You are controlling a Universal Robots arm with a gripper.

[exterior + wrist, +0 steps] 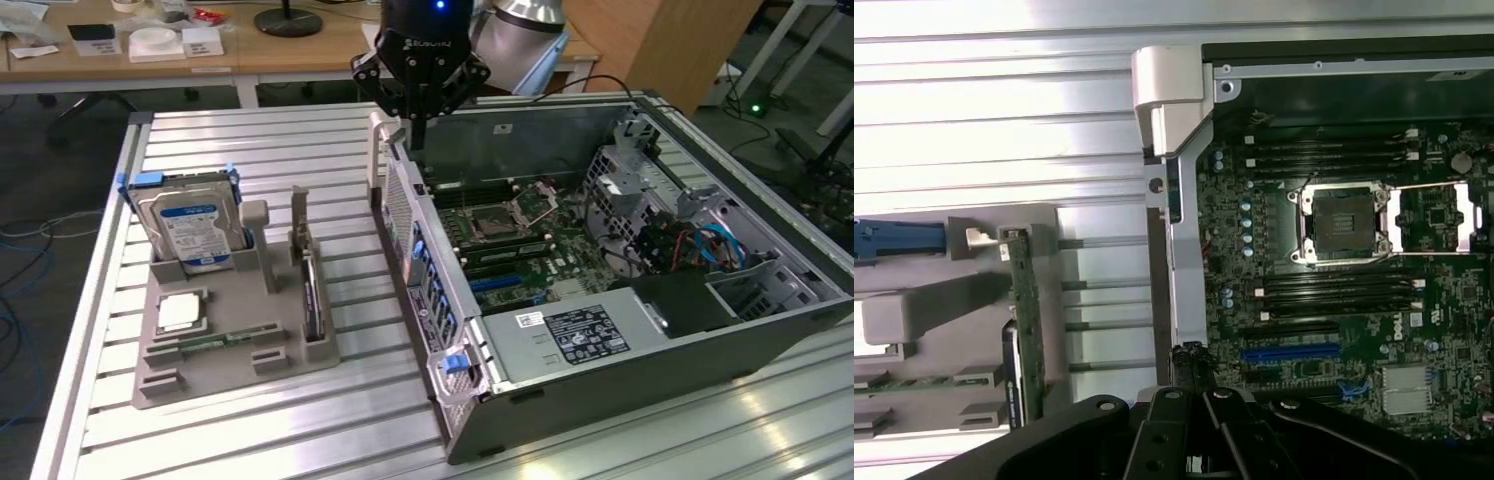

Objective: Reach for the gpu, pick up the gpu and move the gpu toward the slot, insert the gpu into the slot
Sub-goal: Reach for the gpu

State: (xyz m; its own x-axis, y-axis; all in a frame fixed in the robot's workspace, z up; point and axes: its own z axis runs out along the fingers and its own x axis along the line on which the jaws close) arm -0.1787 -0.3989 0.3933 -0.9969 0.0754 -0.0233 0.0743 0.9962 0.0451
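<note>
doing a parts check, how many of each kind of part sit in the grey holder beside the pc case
hard drive: 1
gpu: 1
processor: 1
memory stick: 1
total: 4

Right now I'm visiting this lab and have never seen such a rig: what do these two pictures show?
It is a robot arm ending in a tool, fingers for grasping, here shut and empty. One picture comes from a camera off the arm, the other from a camera on its wrist. The tool hangs above the wall of an open computer case. Beside the case, on the ribbed metal table, a grey holder carries a hard drive and the gpu, a green card standing on edge.
</note>
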